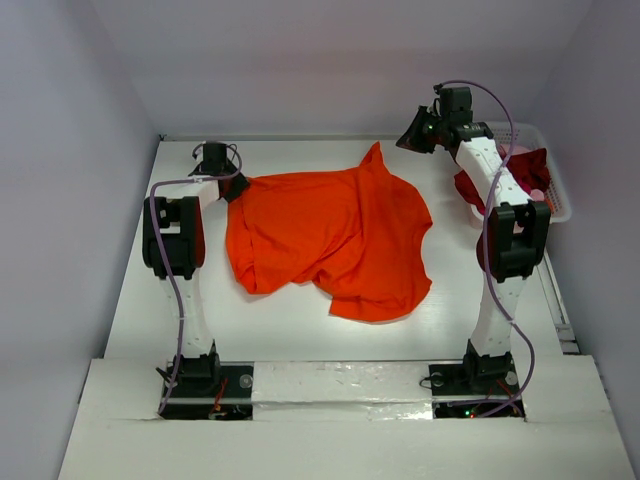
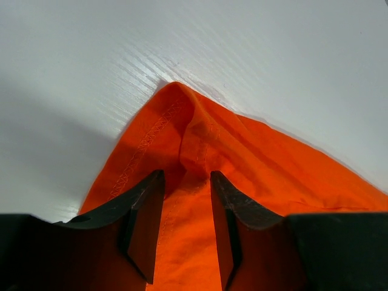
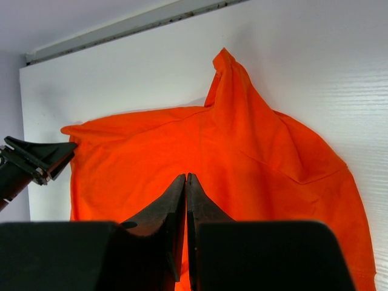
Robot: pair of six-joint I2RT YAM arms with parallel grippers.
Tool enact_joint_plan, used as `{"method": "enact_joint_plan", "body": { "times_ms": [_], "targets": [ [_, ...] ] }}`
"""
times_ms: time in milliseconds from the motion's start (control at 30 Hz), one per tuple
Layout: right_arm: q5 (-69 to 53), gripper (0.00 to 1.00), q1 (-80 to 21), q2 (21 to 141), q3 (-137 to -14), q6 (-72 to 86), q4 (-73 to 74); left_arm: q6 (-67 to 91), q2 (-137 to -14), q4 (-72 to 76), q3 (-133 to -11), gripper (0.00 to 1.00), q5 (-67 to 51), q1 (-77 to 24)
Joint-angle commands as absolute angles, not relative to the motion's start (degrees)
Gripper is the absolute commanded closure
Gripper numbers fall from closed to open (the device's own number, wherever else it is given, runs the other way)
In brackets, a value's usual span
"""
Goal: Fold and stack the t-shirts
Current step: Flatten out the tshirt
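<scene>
A bright orange t-shirt lies spread and rumpled in the middle of the table, one point of cloth sticking toward the back. My left gripper is low at the shirt's far left corner. In the left wrist view its jaws stand apart over the hemmed corner of the shirt, with cloth lying in the gap. My right gripper hangs raised at the back right, off the shirt. Its fingers are pressed together with nothing between them, and the shirt lies beyond.
A white lattice basket stands at the table's right edge behind the right arm. A dark red shirt spills over its rim and a bit of pale pink cloth shows inside. The back wall runs close behind the shirt's raised point.
</scene>
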State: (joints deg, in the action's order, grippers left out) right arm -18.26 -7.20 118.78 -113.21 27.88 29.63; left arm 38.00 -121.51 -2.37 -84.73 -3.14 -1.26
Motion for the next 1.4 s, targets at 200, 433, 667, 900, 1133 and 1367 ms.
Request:
{"method": "enact_joint_plan", "body": {
  "times_ms": [200,433,667,900,1133,1367],
  "targets": [
    [-19.07,0.91,-7.38,118.74,-116.37,27.6,29.0,38.14,-122.25,-0.53,-87.54,0.68,-6.15,-0.97],
    [-19.16,0.91,-7.38,119.0,-116.72,27.6,29.18,38.5,-122.78,-0.35,-87.36,0.7,-5.89,-0.97],
    [-19.51,0.92,-7.38,119.36,-117.07,27.69,29.09,38.58,-122.61,-1.32,-87.98,0.9,-5.1,-0.97],
    [-19.6,0.91,-7.38,119.53,-116.9,27.86,28.92,38.76,-122.35,-2.46,-88.68,1.0,-4.75,-0.97],
    [-20.65,0.82,-7.38,124.27,-120.58,27.95,29.79,39.11,-121.82,-3.51,-89.21,1.0,-4.75,-0.97],
    [-22.32,0.3,-7.38,131.64,-127.52,29.88,30.05,39.46,-119.97,-4.13,-89.21,1.0,-5.01,-0.97]
  ]
}}
